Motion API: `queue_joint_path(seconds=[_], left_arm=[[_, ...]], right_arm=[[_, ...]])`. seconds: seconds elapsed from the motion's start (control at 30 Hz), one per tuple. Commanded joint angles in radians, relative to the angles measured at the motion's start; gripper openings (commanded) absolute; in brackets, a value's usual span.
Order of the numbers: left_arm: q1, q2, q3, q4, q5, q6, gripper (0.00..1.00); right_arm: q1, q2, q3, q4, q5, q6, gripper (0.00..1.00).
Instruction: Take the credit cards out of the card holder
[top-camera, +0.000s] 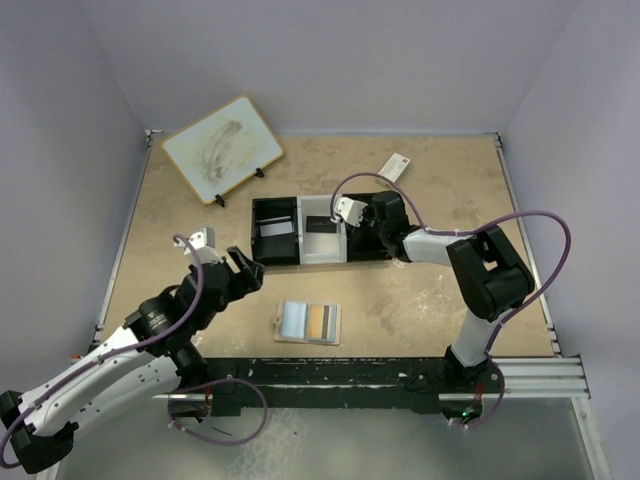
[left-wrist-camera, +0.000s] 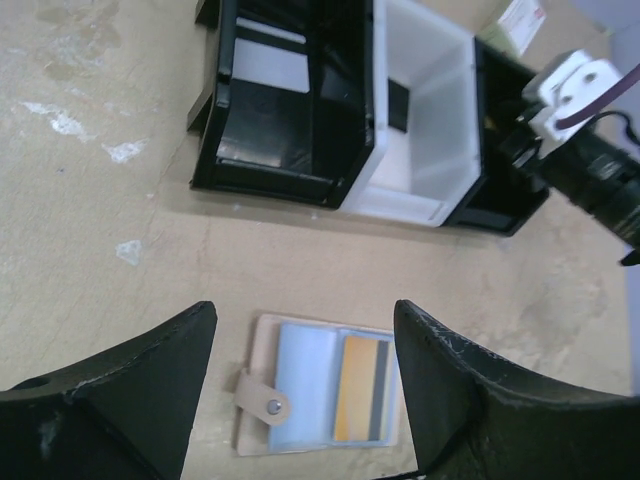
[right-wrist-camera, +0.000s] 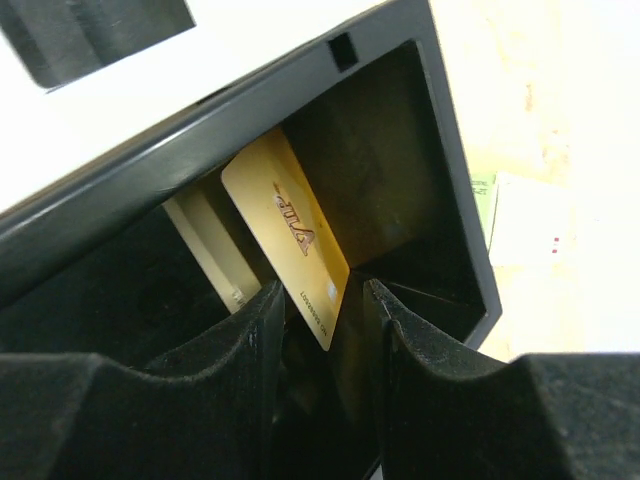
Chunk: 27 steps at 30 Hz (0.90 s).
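The tan card holder (top-camera: 308, 322) lies open on the table, pale blue inside, with its snap tab to the left. In the left wrist view the card holder (left-wrist-camera: 300, 385) has an orange card with a grey stripe (left-wrist-camera: 362, 390) in its right pocket. My left gripper (top-camera: 245, 268) is open and empty, its jaws above the table, off to the left of the holder. My right gripper (top-camera: 362, 222) reaches into the right compartment of the black-and-white tray (top-camera: 256, 232). In the right wrist view a gold card (right-wrist-camera: 285, 230) leans on the compartment wall between the parted fingers (right-wrist-camera: 322, 292), with a gap beside it. A pale card (right-wrist-camera: 210, 255) stands behind it.
The tray (left-wrist-camera: 360, 100) has three compartments: black, white, black. A white board on a stand (top-camera: 222, 148) is at the back left. A white box with a red mark (top-camera: 395, 167) lies behind the tray. Walls enclose the table on three sides.
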Motion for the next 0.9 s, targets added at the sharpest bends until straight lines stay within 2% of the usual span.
queue_joint_path(seconds=[0.0, 0.07, 0.13, 0.17, 0.43, 0.53, 0.63, 0.67, 0.7, 0.83, 0.87], left_arm=[[0.005, -0.029, -0.003, 0.029, -0.002, -0.031, 0.7], [0.004, 0.008, 0.003, 0.024, 0.028, -0.029, 0.7], [0.004, 0.057, 0.007, 0.03, 0.064, -0.015, 0.7], [0.005, 0.075, 0.009, 0.035, 0.079, -0.009, 0.7], [0.004, 0.141, 0.016, 0.077, 0.117, 0.01, 0.7], [0.004, 0.166, 0.021, 0.092, 0.123, 0.017, 0.7], [0.005, 0.193, 0.019, 0.142, 0.151, 0.037, 0.7], [0.004, 0.204, 0.017, 0.164, 0.167, 0.046, 0.7], [0.004, 0.215, 0.015, 0.189, 0.181, 0.053, 0.7], [0.004, 0.27, 0.004, 0.307, 0.294, 0.097, 0.69], [0.004, 0.29, 0.004, 0.356, 0.333, 0.112, 0.69]], right_arm=[[-0.001, -0.022, 0.021, 0.084, 0.042, 0.041, 0.41], [0.0, -0.027, 0.024, 0.08, 0.024, 0.056, 0.41], [-0.001, -0.044, 0.028, 0.048, -0.003, 0.064, 0.6], [0.0, -0.053, 0.027, 0.019, -0.028, 0.066, 0.62], [0.0, -0.134, 0.013, 0.029, -0.098, 0.152, 0.61], [0.004, -0.224, 0.012, 0.049, -0.061, 0.206, 0.61], [0.006, -0.37, -0.05, 0.102, -0.061, 0.418, 0.59], [0.005, -0.433, -0.089, 0.129, -0.065, 0.52, 0.59], [0.005, -0.489, -0.121, 0.145, -0.065, 0.695, 0.58], [0.005, -0.677, -0.187, -0.052, -0.174, 1.269, 0.46], [0.004, -0.702, -0.208, -0.111, -0.196, 1.369, 0.45]])
